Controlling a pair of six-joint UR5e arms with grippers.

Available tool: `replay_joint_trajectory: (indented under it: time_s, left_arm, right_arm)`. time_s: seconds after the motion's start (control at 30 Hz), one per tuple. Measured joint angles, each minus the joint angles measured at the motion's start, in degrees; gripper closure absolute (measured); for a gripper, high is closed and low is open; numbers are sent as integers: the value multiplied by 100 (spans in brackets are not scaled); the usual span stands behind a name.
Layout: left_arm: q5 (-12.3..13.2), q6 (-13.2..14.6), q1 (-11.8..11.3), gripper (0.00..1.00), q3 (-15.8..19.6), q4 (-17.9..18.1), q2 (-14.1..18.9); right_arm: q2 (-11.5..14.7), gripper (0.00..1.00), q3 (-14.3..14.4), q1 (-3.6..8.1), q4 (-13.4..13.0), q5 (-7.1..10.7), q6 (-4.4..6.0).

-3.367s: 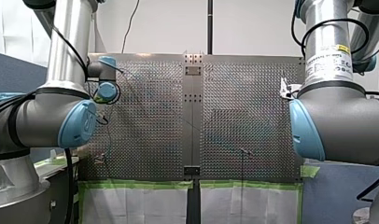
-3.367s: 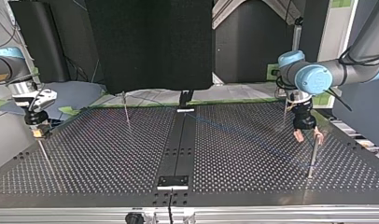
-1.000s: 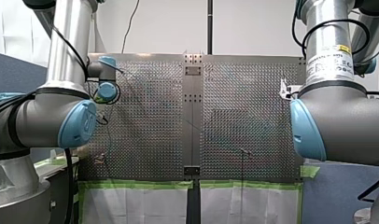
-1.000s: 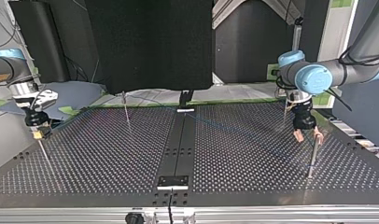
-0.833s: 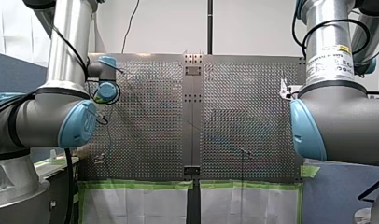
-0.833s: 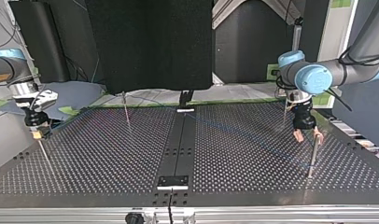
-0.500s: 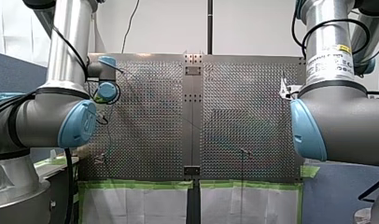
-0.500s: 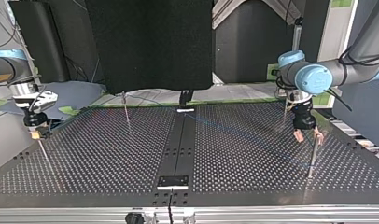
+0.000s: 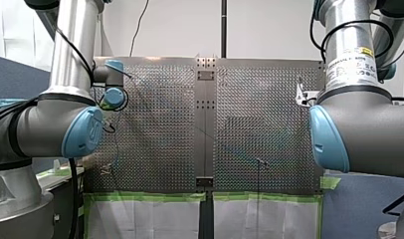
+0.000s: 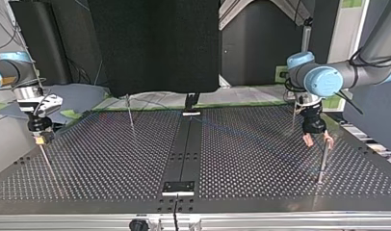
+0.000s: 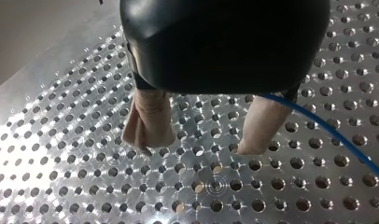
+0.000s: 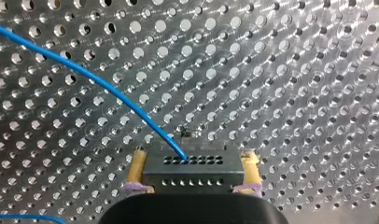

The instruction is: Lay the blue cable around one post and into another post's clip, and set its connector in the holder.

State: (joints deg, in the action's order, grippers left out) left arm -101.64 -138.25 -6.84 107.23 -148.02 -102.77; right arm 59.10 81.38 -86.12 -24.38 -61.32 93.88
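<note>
The table (image 10: 261, 159) I am working over is a wide perforated metal plate, silver in the front view and dark in the top view, split down the middle by a plain strip (image 10: 189, 144); green tape (image 9: 145, 196) runs along its near edge in the front view, with white sheets (image 9: 150, 219) hanging below; a white wall (image 9: 180, 30) stands beyond the table there, while the top view shows a large black panel (image 10: 155, 43) behind it; a slim post (image 10: 130, 114) rises from the plate at the top view's left of the strip, and a second post (image 10: 322, 161) stands at its right, just beside my left gripper (image 10: 319, 143); a white label (image 9: 350, 64) wraps my right arm's tube in the front view, with a small yellow mark (image 9: 365, 52) on it, but I cannot read its print; my left gripper's beige fingers (image 11: 148, 122) are spread apart over the holes with nothing between them, and the blue cable (image 11: 327, 128) comes out from under the gripper body just beside one of them; my right gripper (image 12: 193, 162), at the top view's left edge, has its yellow pads (image 12: 137, 164) pinching the two ends of the dark connector (image 12: 192, 176) above the plate; the cable leaves the connector's face and curves away across the holes.
</note>
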Motion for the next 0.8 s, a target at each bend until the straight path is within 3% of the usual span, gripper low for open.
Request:
replay_joint_trajectory:
  time_s: [0.3,0.73,0.8]
  left_arm:
    - [0,21,-2,2,-1,2,0]
    - [0,38,-1,2,1,9,-2]
    - [0,41,-1,2,0,9,-1]
  right_arm:
    - [-8,98,-1,-7,-39,-16,7]
    - [-17,98,-2,-12,-85,-50,101]
    - [-17,98,-9,-8,-45,100,55]
